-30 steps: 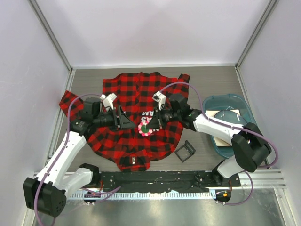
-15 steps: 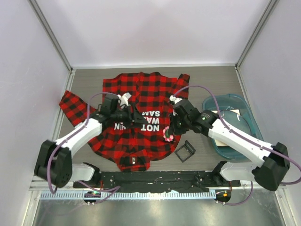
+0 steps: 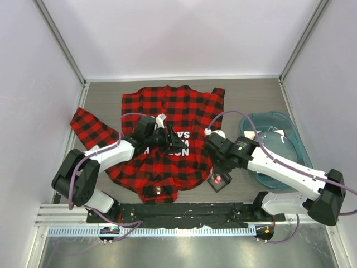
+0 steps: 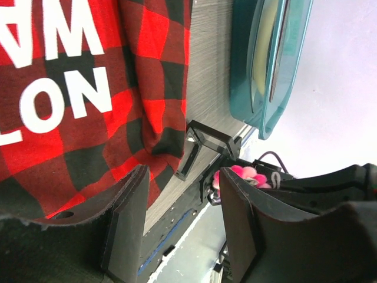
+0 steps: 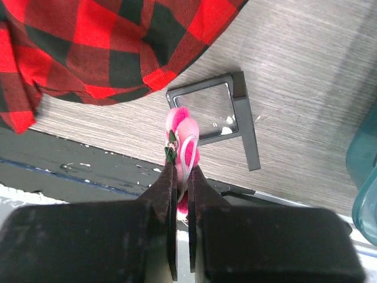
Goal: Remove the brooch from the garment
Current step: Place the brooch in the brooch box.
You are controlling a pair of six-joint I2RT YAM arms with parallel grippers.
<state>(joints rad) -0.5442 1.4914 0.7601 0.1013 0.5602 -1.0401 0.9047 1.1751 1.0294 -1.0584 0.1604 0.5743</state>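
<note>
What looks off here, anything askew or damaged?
Nothing is damaged or spilled. The garment lies rumpled, its hem bunched beside the black frame, which sits skewed to the table edge. The brooch is off the fabric, clamped in the right pincer.

Grey table [image 3: 251, 95] and its load.
The garment [image 3: 167, 106] lies spread centrally, a black square frame [image 5: 246, 127] beside its hem, a teal tub [image 3: 268, 114] far right.

The brooch [image 5: 182, 132] off the garment [image 3: 162, 106], now above the black frame [image 5: 246, 130].
</note>
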